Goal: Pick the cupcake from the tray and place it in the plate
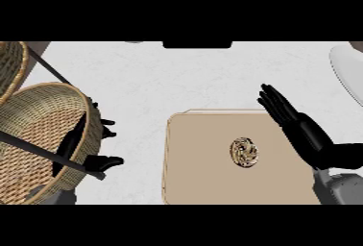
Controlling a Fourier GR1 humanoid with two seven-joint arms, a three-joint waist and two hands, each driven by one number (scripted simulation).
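From the head view, the counter (184, 77) is a pale, faintly marbled white top. The right hand (301, 127) comes in from the lower right, flat and wide open with straight fingers, and holds nothing. It lies over the far right corner of a tan tray (199, 163). The cupcake (244, 152) sits on that tray just to the left of the hand's palm, apart from it and untouched. Beyond the hand, well off to its right, the white plate (349, 72) is cut by the edge.

The left hand (106, 162) is mostly hidden behind a large wicker basket (35, 134), and I cannot tell whether it is open or closed. A second basket (10, 62) stands farther back. A dark block (197, 44) sits at the counter's far edge.
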